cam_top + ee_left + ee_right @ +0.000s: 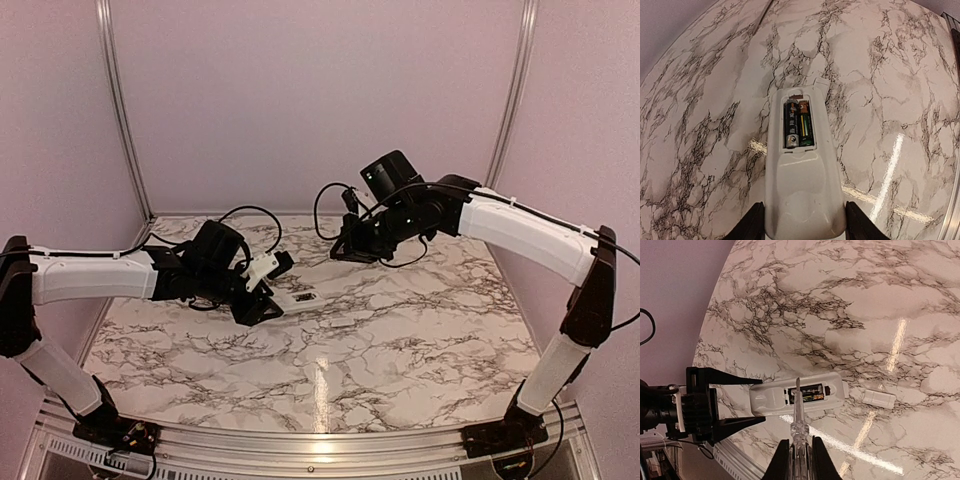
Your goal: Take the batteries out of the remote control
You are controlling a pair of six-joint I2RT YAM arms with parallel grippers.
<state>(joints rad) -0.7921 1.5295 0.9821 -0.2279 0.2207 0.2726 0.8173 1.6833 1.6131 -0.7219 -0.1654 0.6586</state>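
Note:
The white remote control (802, 190) lies back-up, its near end between the fingers of my left gripper (805, 225), which is shut on its sides. The compartment is uncovered and two dark batteries (798, 125) sit side by side in it. My right gripper (801, 460) is shut on a clear pointed tool (798, 420). It hangs above the remote control (770, 397), and the tool's tip lines up with the batteries (812, 391). From above, the left gripper (268, 300) holds the remote control (300, 298) low over the table, and the right gripper (345, 250) hovers behind it.
A small flat white plate (879, 398) lies on the marble table (865, 300) just past the remote's far end. Pink walls with aluminium posts (120, 110) close in the back and sides. A metal rail (320, 450) runs along the near edge.

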